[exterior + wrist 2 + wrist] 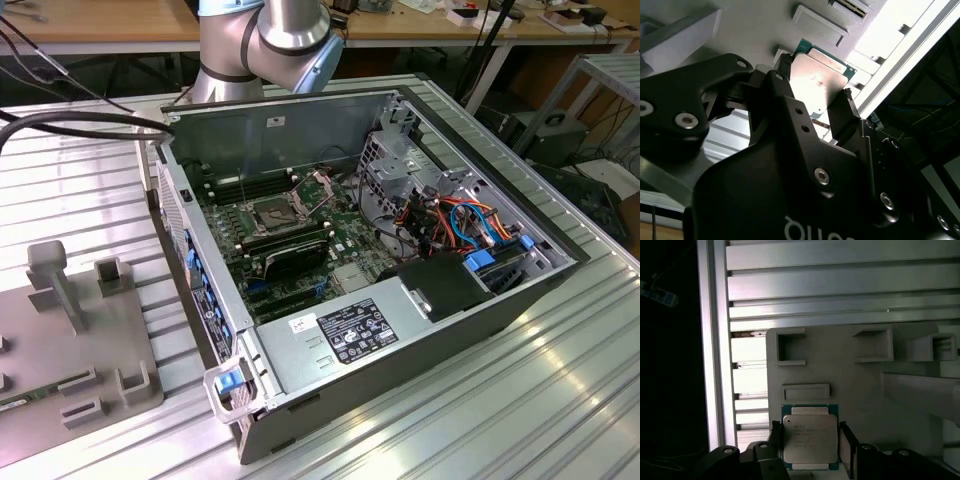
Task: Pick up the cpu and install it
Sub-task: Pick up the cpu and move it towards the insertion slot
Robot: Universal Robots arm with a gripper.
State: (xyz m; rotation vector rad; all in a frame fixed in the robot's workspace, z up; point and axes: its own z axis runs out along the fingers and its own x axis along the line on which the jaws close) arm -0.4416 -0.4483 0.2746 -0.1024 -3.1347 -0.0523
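Observation:
The cpu (810, 440), a small flat square chip with a dull grey metal top and a green rim, lies low over the grey fixture plate (865, 385). My gripper (810, 429) straddles it, and its black fingers (846, 440) press against two opposite edges of the chip. In the second wrist view the cpu (822, 75) sits between the same fingertips (847, 97) of the gripper (816, 75), with the plate (755, 30) behind it. In the exterior view the open computer case (400, 310) shows the motherboard's metal-framed socket (272, 212).
The fixture plate (80, 330) with raised blocks and a post (55, 275) lies at the exterior view's left on the ribbed aluminium table (520, 400). The arm's joint (265, 40) stands behind the case. Cables and a drive cage (470, 230) crowd the case's right side.

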